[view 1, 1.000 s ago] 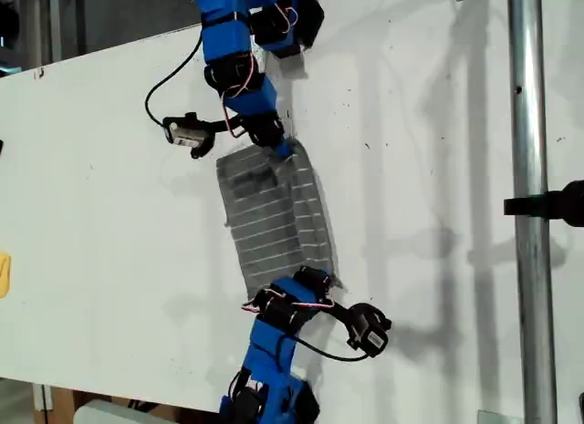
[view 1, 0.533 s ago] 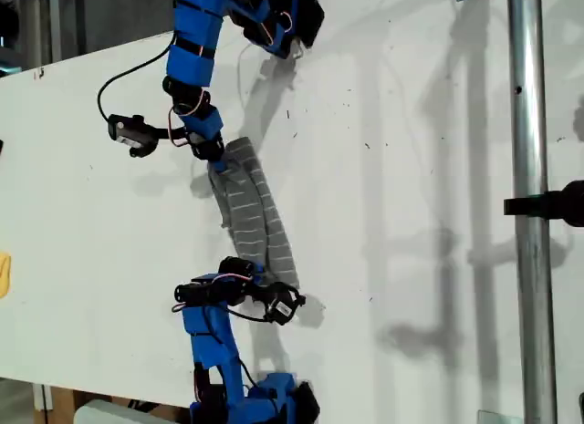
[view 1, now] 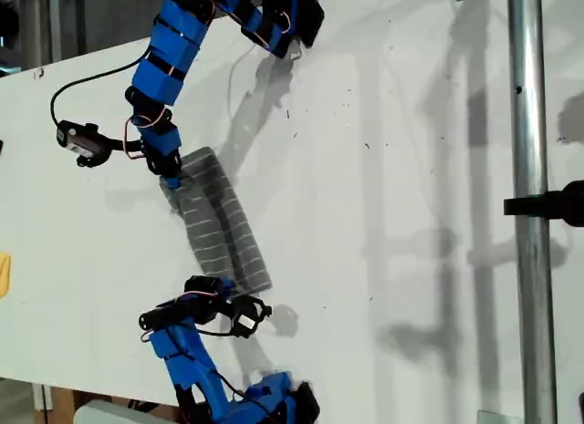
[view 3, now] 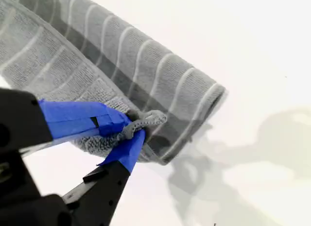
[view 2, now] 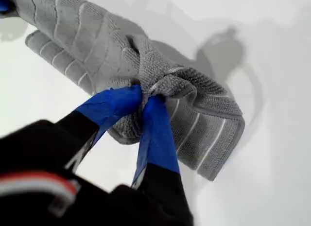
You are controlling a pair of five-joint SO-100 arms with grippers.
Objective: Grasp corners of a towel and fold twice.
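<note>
**Towel carried across to the exterior view's left, now a narrow doubled band**

- Yellow thing (view 1: 4,274): at the exterior view's left edge, well apart from the work and untouched.
- Towel (view 1: 219,228): a second ago it was a broad striped panel nearer the middle of the table (view 1: 411,169). It now lies further to the exterior view's left, narrower and layered, running far to near between the two arms.
- My first gripper (view 2: 143,102): pinched tight on a bunched corner of the towel.
- My second gripper (view 3: 131,131): clamped on another corner, with the rolled edge just beyond it.
- I cannot tell which arm in the exterior view is which.
- Metal pole (view 1: 529,169): at the exterior view's right, unchanged.
- Reading: this looks like a fold being laid over. Both corners need releasing flat before I can count it done.
</note>
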